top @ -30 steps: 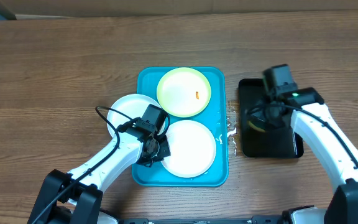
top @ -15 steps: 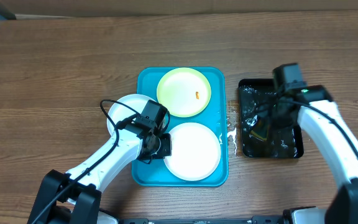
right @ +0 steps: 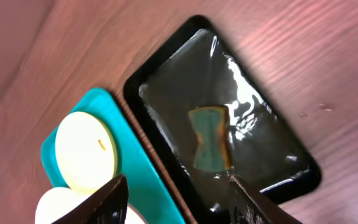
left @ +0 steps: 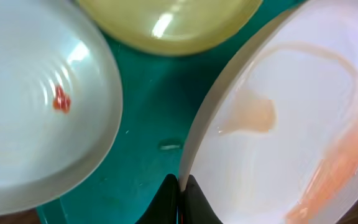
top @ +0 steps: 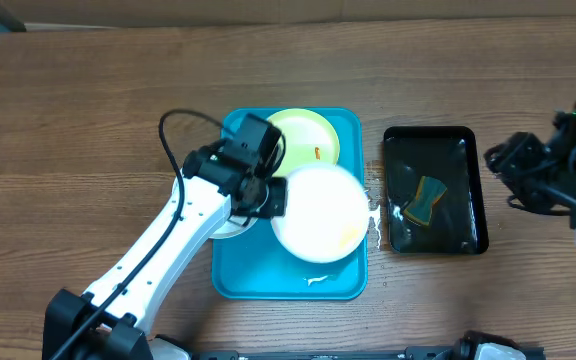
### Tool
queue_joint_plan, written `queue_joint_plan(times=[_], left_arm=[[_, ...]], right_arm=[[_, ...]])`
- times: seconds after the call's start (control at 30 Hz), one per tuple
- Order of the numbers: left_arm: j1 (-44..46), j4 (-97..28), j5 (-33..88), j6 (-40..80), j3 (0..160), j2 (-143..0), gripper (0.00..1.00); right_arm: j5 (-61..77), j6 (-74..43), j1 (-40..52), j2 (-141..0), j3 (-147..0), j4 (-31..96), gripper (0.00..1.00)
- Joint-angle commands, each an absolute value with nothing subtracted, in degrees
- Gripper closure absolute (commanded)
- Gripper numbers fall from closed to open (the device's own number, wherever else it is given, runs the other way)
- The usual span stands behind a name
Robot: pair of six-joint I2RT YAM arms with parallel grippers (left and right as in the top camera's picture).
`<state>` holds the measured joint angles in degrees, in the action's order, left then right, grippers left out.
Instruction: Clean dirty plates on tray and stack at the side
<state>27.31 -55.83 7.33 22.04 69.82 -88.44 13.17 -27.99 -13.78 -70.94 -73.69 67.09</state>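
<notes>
3 plates at the turquoise tray, 1 of them in the left arm's grip.

The left gripper is clamped tight on the rim of the smeared white plate, which carries orange streaks and sits tilted over the tray's right half, overlapping its right rim. The green-rimmed plate lies at the tray's far edge with 1 small orange mark. The spotted white plate, bearing 1 red dot, rests at the tray's left edge, partly under the arm. Just beside the tray's right rim stands the black tray, wet inside, holding a green-and-yellow sponge. The right gripper hangs near the desk's right edge, fingers spread apart and empty.
</notes>
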Motion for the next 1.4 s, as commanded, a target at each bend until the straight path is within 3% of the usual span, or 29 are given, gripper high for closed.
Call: queue_joint_plan(times=[0.0,0.4,0.83,1.37], left_arm=[[30.7,-54.9,1.0,20.6,78.2,-88.7,0.96],[44.0,-37.4,-21.7,18.0,87.4,-94.8,0.96],[55.3,-26.5,-45.5,1.5,90.8,-106.7,0.96],[61.2,-13.2,-55.9,-15.3,91.7,-106.7,0.96]], right_arm=[[14.3,-26.2,-16.6,-70.7,-74.1,67.4,0.47],[14.9,-24.8,-17.8,-70.7,-74.1,68.5,0.47],[14.9,-23.5,-17.8,-70.7,-74.1,70.9,0.46],[14.9,-23.5,-17.8,-70.7,-74.1,71.1,0.46]])
